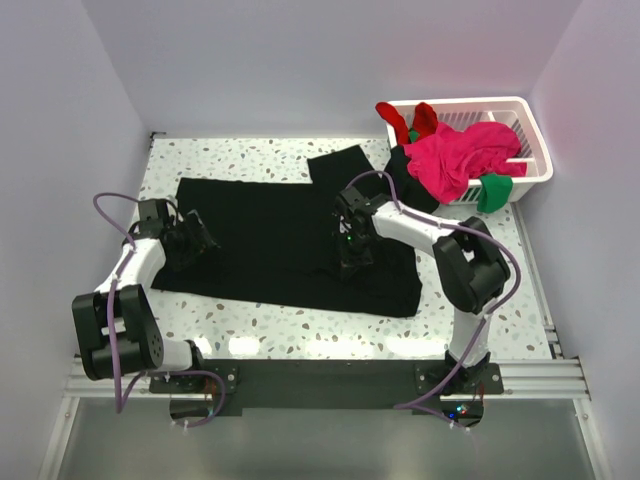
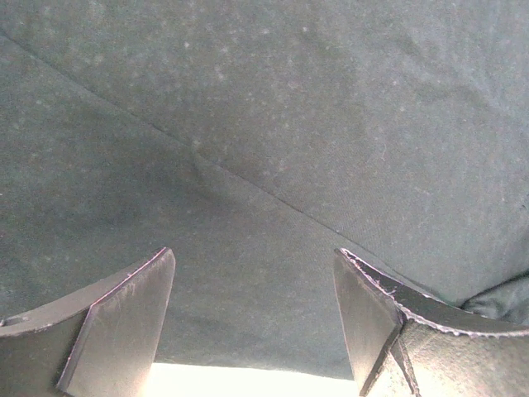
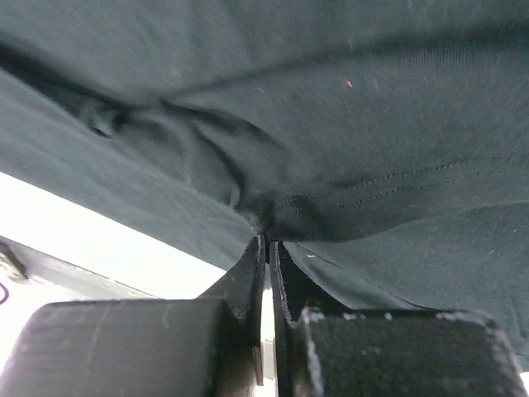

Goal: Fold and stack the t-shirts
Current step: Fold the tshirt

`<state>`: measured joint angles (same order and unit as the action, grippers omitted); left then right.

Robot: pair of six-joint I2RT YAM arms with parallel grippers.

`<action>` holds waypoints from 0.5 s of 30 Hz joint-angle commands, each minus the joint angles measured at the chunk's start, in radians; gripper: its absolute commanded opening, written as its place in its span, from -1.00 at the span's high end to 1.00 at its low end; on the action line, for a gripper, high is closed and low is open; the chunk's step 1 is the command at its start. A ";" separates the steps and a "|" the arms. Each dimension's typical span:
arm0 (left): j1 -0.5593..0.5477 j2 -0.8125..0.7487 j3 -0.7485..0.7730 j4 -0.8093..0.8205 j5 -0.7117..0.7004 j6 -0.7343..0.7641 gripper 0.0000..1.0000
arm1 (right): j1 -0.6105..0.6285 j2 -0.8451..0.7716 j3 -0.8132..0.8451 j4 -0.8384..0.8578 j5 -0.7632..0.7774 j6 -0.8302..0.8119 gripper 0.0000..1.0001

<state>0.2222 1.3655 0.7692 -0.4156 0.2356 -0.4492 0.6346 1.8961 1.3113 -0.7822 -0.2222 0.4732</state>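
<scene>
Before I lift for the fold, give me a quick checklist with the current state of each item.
1. Right gripper shut on the black t-shirt: ok, a fold is pinched.
2. Left gripper gripping cloth: not ok, open over the shirt.
3. Shirt spread flat on the table: ok, except puckers at the pinch.
4. Shirt free of the black cloth hanging from the basket: cannot tell.

The black t-shirt (image 2: 289, 124) runs off the far edge of both wrist views. In the far right basket (image 1: 530, 120), the magenta shirt (image 1: 460, 155) hides most of the green shirt (image 1: 495, 192).
</scene>
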 commanded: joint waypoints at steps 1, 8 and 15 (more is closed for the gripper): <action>-0.001 0.007 0.001 0.024 -0.019 0.029 -0.64 | 0.005 0.012 0.095 -0.043 0.027 -0.024 1.00; -0.001 0.009 0.001 0.018 -0.028 0.035 -0.65 | 0.004 0.125 0.313 -0.124 0.070 -0.070 1.00; 0.000 0.009 0.004 0.005 -0.030 0.044 -0.65 | 0.004 0.267 0.514 -0.186 0.086 -0.113 1.00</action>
<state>0.2222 1.3727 0.7685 -0.4191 0.2131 -0.4278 0.6350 2.1265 1.7485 -0.9047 -0.1650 0.4000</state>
